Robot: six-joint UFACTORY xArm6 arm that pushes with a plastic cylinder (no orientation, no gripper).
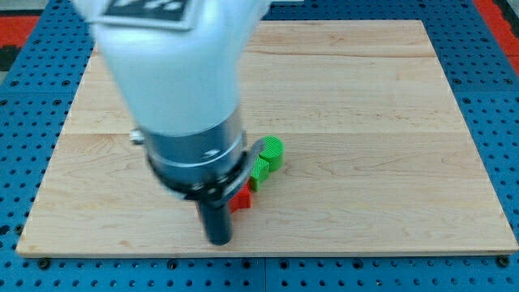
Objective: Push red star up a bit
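A red block (241,199), partly hidden by the arm so its shape is unclear, lies on the wooden board (365,122) below centre. My dark rod comes down just to its left, and my tip (220,241) rests on the board slightly below and left of the red block. Two green blocks sit up and right of the red one: a ridged one (259,169) and a rounder one (274,151), close together.
The arm's large white and grey body (182,89) covers the board's upper left and centre and may hide other blocks. A blue perforated table (495,122) surrounds the board.
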